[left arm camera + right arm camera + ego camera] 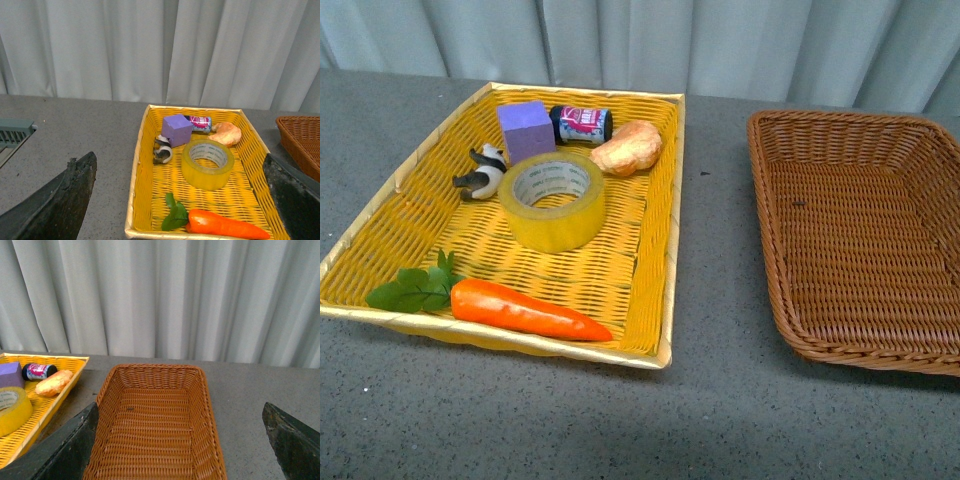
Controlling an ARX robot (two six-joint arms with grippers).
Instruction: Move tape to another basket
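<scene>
Two woven containers are sitting side by side on a grey table [720, 420]: a bright yellow tray [590, 270] on the left and the dark brown basket [860, 240] on the right, apart from each other. The basket is holding nothing. One roll of tape [552, 200] is lying flat near the middle of the yellow tray, its hole facing up. The roll is wide and translucent yellow around a white core, and the print circling the core is too small to read. Five other items are sharing the tray, one of each: an orange carrot [525, 310] with green leaves along the near edge, a purple cube [527, 130], a black-and-white panda figure [485, 172], a small dark can [582, 124] lying on its side (its pink label is carrying lettering too blurred to make out) and a golden bread-like piece [627, 147].

The left gripper [177, 162] is held back on the near side of the yellow tray with its dark fingers [65, 200] spread wide and gripping nothing. The right gripper [180, 407] is held back on the near side of the brown basket, its fingers [65, 445] likewise wide apart and empty. A pale pleated curtain [720, 40] is closing off the background.
</scene>
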